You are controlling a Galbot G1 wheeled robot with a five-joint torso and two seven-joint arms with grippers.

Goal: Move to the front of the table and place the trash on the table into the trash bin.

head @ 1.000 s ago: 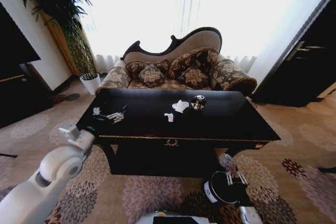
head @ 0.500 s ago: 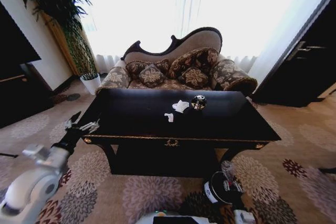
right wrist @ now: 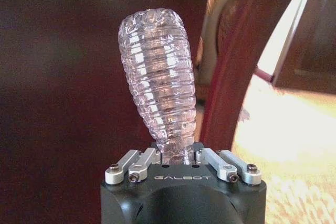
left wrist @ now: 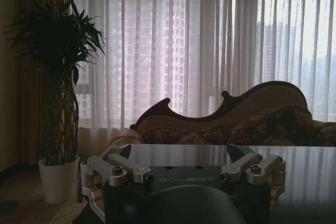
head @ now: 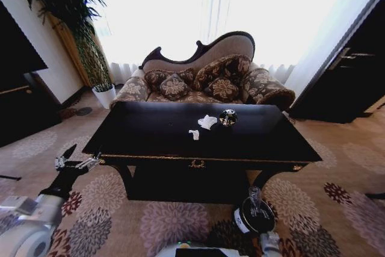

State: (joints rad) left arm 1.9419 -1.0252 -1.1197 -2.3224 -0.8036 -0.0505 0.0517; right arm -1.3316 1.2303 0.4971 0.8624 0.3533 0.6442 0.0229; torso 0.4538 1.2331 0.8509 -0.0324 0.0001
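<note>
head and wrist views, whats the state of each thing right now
left gripper: fingers open, empty, off the table's left front corner
right gripper: fingers shut on a clear ribbed plastic bottle, above the bin
trash bin: upright on the carpet, before the table
table: holding trash
crumpled tissue: lying on the table
paper scrap: lying on the table
shiny can: beside the tissue

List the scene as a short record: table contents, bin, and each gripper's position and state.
table: black, gold trim
on table: white tissue, paper scrap, dark shiny can
trash bin: on carpet, below table's front right
left gripper: open, empty, off table's front left corner
right gripper: shut on clear plastic bottle, above bin
</note>
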